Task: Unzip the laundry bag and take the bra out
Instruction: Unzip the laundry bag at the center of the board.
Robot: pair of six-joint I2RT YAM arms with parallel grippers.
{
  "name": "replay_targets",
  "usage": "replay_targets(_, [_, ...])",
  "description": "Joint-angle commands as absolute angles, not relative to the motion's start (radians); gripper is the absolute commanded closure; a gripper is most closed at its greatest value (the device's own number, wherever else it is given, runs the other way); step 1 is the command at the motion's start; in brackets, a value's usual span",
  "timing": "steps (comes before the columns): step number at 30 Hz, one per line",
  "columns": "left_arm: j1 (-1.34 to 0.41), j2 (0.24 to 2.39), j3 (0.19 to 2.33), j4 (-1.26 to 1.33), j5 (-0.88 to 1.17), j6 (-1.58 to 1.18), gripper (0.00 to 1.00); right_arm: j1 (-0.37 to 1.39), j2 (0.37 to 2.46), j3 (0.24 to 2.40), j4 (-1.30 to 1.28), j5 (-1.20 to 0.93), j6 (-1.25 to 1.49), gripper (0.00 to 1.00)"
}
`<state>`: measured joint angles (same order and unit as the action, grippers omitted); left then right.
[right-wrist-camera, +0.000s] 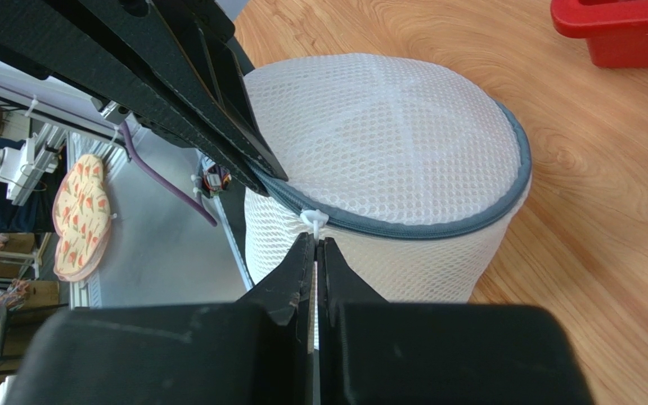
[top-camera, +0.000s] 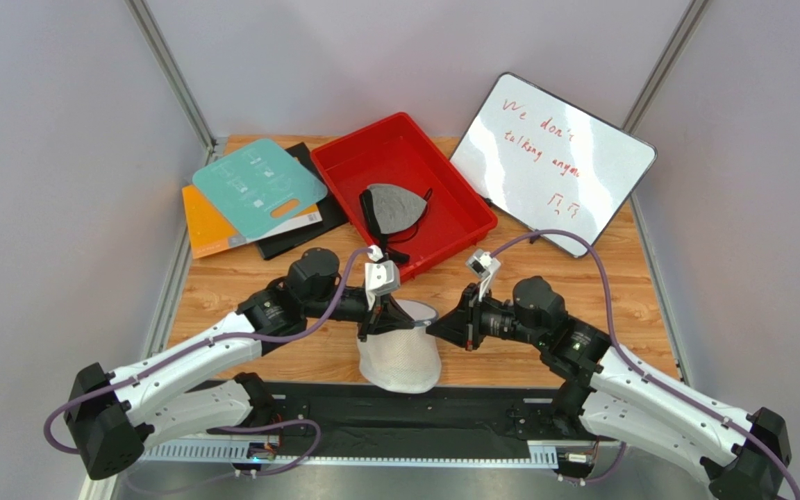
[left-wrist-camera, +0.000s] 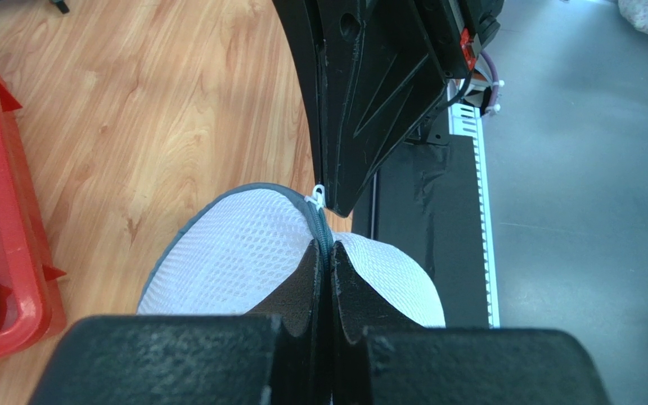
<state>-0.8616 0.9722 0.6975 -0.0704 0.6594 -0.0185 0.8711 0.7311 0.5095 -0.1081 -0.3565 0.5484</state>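
Left end effector (left-wrist-camera: 328, 253): fingers squeezed together, pinching grey zipper band of laundry bag (top-camera: 402, 359). Right end effector (right-wrist-camera: 316, 246): closed too, tips right at white zipper pull (right-wrist-camera: 313, 221), can't tell if gripped. Bag = white honeycomb mesh, domed, lower centre of overhead view, on wood-grain table (top-camera: 269, 286). Whiteboard (top-camera: 555, 156) only in overhead.

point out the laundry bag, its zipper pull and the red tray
laundry bag (right-wrist-camera: 386, 135): right wrist view, on its white mesh top
zipper pull (right-wrist-camera: 313, 221): right wrist view, on the small white tab
red tray (top-camera: 404, 156): top external view, on its bare floor
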Motion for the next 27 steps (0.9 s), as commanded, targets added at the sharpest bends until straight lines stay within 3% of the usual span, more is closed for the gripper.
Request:
replay_targets(1, [-0.862,0.931,0.684,-0.049,0.625,0.018,1.00,0.865,0.701,0.529,-0.147,-0.298,0.512,1.00])
replay_targets(10, [-0.862,0.922,0.655,-0.071,0.476,0.035,1.00,0.864,0.680,0.541,-0.235,-0.235,0.477,1.00])
replay_targets(18, [-0.862,0.911,0.644,-0.081,0.474,0.025,0.98,0.864,0.707,0.534,-0.199,-0.264,0.483,1.00])
replay_targets(20, [-0.862,0.911,0.646,-0.081,0.472,0.015,0.89,0.864,0.713,0.535,-0.195,-0.265,0.483,1.00])
replay_targets(21, [-0.862,0.911,0.647,-0.080,0.474,0.012,0.77,0.864,0.713,0.535,-0.189,-0.271,0.485,1.00])
replay_targets(25, [-0.862,0.922,0.667,-0.066,0.514,0.005,0.52,0.864,0.719,0.535,-0.173,-0.294,0.500,1.00])
replay_targets(26, [-0.862,0.928,0.673,-0.063,0.525,0.005,0.43,0.864,0.721,0.535,-0.170,-0.299,0.500,1.00])
replay_targets(27, [-0.864,0.943,0.683,-0.060,0.535,0.006,0.28,0.864,0.719,0.535,-0.166,-0.305,0.502,1.00])
